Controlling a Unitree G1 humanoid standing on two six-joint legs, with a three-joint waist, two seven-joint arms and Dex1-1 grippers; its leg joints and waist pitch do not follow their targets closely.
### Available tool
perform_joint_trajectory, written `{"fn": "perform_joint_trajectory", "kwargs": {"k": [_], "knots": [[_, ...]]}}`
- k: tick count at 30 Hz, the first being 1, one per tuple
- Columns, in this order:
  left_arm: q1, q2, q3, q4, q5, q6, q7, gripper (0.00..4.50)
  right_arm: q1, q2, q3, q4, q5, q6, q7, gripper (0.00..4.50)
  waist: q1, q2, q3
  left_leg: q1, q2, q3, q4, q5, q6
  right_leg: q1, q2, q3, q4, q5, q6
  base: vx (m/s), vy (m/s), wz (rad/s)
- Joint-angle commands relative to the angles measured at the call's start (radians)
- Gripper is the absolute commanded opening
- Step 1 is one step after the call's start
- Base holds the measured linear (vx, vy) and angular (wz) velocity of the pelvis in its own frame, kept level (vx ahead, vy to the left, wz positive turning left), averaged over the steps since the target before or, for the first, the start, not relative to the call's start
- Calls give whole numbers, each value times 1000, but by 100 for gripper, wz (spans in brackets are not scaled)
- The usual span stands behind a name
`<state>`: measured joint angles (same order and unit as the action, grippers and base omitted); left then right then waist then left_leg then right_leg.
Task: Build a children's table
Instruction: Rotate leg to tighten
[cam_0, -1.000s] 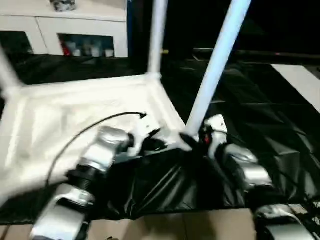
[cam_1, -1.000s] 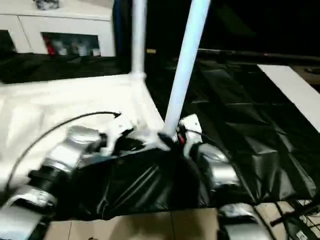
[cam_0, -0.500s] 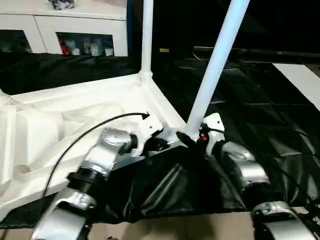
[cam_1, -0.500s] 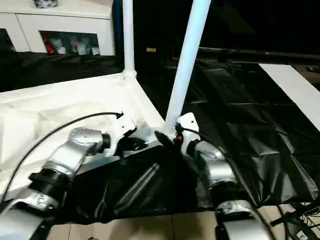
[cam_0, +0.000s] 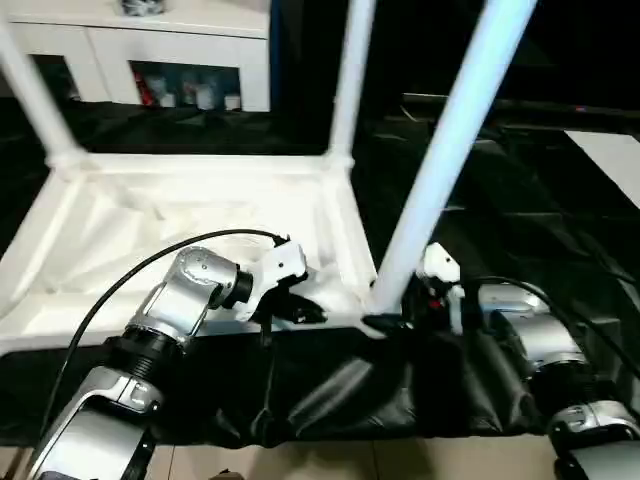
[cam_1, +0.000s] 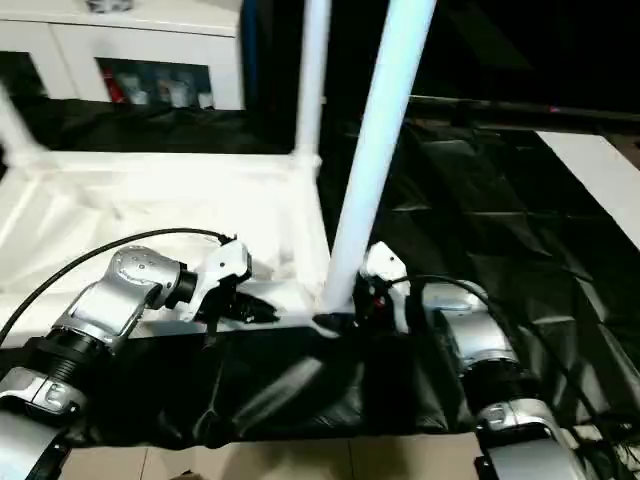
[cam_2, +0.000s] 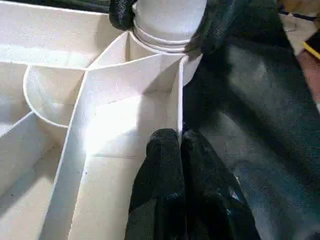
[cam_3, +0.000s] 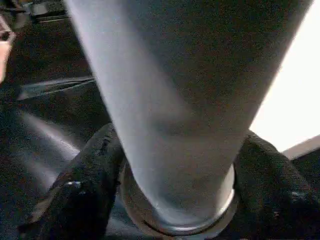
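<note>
White plastic rectangular upturned table top (cam_0: 190, 215) lies on black sheeting (cam_0: 520, 230); near-right white tube leg (cam_0: 450, 160) stands in its socket. Right fingers (cam_3: 90, 185) clamp its base, left fingers (cam_2: 170, 170) pinch rim rib. Keep leg vertical, press straight down.

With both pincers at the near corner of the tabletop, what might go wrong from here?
1. The near leg leans, and the right pincer clamps it just above the socket; it may seat crooked or pop out.
2. The left pincer pinches only a thin rim of the top; it may slip and let the top shift on the black sheet.
</note>
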<state>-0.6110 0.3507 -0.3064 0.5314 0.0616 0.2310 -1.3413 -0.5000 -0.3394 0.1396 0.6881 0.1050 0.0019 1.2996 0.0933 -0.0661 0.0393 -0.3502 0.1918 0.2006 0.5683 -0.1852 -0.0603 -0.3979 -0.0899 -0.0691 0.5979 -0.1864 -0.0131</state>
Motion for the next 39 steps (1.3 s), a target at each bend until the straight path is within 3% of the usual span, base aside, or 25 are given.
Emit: {"fn": "perform_joint_trajectory", "kwargs": {"k": [1,5,9,11,14,16,17,21,23,24,30,39], "knots": [[-27,-36,-45,17,-6,-8,7,0,27,39,114,-23,-10,18,98,314,2,10,-47,9,53,-17,-65,-229,37,42,-63,47,-65,-203,-239,0,0,0],[-33,-40,-40,29,-2,-9,8,0,37,44,111,-34,-10,25,98,275,4,12,-48,7,52,-19,-65,-220,32,44,-64,47,-64,-193,-237,0,0,0],[-35,-54,-26,37,-2,-2,51,0,42,62,87,-25,-7,32,41,265,4,12,-49,7,51,-18,-64,-215,35,44,-62,46,-63,-175,-244,0,0,0],[-41,-81,-6,47,7,13,127,0,32,91,54,15,-27,29,-82,262,3,12,-46,8,51,-18,-67,-233,28,41,-63,47,-67,-207,-237,0,0,0],[-43,-141,24,52,18,55,263,0,-2,160,-17,103,-48,35,-352,262,-12,12,-38,20,49,-29,-72,-338,-20,26,-73,49,-93,-434,-181,0,0,0],[-41,-165,32,48,17,73,300,0,-10,180,-36,123,-49,47,-425,262,-22,10,-38,15,46,-37,-76,-365,-30,31,-72,42,-98,-509,-143,-50,6,-3],[-37,-206,37,42,17,94,349,0,-22,214,-57,146,-52,58,-528,262,-25,15,-40,15,48,-38,-77,-367,-28,29,-72,42,-102,-510,-132,-57,17,-7],[-30,-277,28,42,17,112,404,0,-40,285,-82,165,-48,87,-674,261,-40,14,-39,16,44,-38,-76,-398,-23,21,-68,41,-109,-510,-128,0,0,0],[-29,-285,25,43,18,110,407,0,-40,296,-84,160,-44,92,-676,261,-40,14,-40,16,43,-37,-76,-399,-15,20,-67,41,-111,-504,-123,0,0,0],[-29,-288,23,44,17,107,400,0,-36,304,-83,147,-35,94,-655,317,-40,14,-40,13,43,-36,-77,-393,-8,21,-66,43,-111,-488,-123,0,0,0],[-44,-249,34,55,17,73,372,0,-22,261,-62,103,-35,57,-569,376,-37,22,-43,9,46,-33,-78,-366,-1,26,-64,46,-100,-381,-154,0,0,0],[-41,-136,21,48,-16,13,166,0,-5,108,-13,50,-52,16,-292,380,-29,18,-51,1,46,-22,-65,-230,53,41,-62,48,-74,-172,-229,0,0,0]]}}
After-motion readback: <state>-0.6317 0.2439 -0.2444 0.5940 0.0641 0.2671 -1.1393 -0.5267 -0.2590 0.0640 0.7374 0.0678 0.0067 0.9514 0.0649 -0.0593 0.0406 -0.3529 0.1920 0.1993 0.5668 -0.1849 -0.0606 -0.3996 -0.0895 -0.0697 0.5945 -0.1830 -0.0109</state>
